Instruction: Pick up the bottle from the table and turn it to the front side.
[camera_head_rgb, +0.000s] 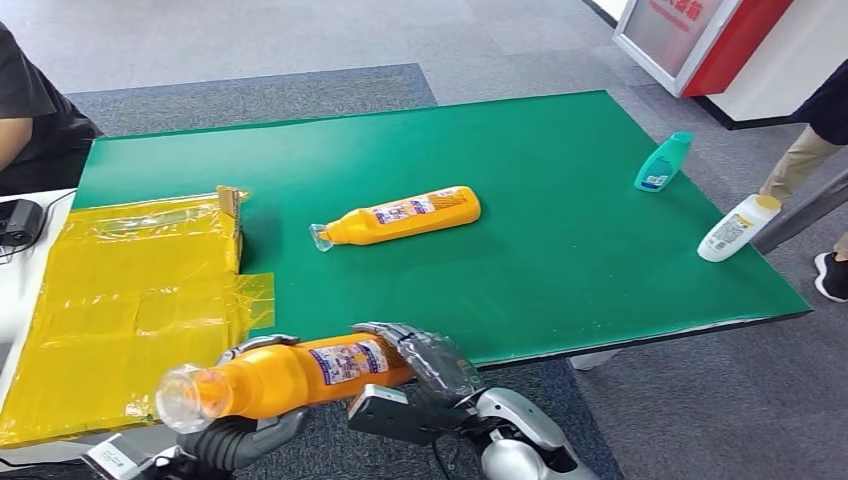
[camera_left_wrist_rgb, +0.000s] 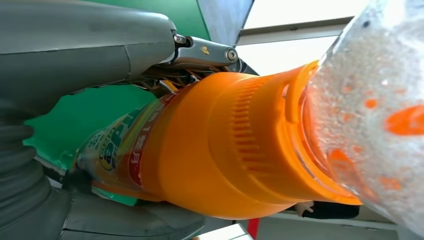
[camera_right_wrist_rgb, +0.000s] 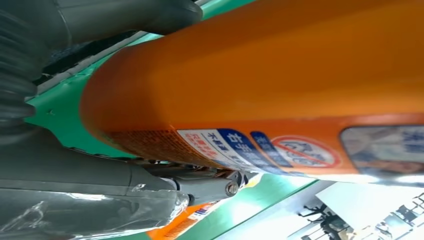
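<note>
While our left hand grips the neck end of the orange bottle held off the near table edge, our right hand wraps its base. Farther right lie a second orange bottle, a teal bottle and a white bottle.

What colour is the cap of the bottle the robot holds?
Clear, on the orange held bottle; its cap shows best in the left wrist view.

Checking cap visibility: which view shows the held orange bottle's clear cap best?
Left wrist view: the clear cap and ribbed neck sit close up. Head view shows the whole held bottle, cap small. Right wrist view shows the bottle's body and label.
</note>
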